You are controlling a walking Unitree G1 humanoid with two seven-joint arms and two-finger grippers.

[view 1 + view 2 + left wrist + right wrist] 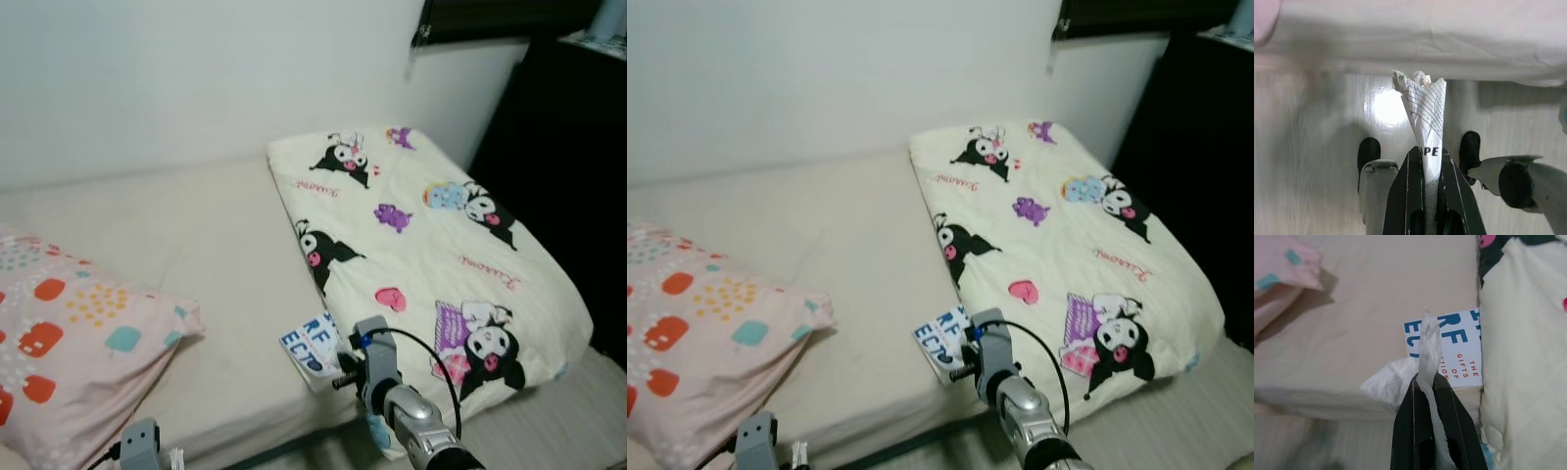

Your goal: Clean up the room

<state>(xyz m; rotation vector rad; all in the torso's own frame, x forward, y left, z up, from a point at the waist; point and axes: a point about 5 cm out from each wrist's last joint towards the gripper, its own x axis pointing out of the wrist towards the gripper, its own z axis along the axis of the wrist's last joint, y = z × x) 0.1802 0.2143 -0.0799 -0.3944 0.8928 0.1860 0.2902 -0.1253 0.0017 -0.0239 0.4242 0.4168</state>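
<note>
A: We stand on pale wood floor [1312, 147] at the bed [225, 255] edge. Our left gripper [1428, 164], low by the floor, is clamped on a crumpled printed wrapper [1426, 110].

B: Our wrist cameras give that; our right gripper [1426, 382] pinches a white tissue [1400, 379] above a book [1457, 352].

A: Beyond lie the pink pillow [69, 333] and cartoon blanket [431, 235].

The quilt [431, 245] was cream with black cartoon figures; the pillow [69, 343] was pink with orange and teal shapes.
</note>
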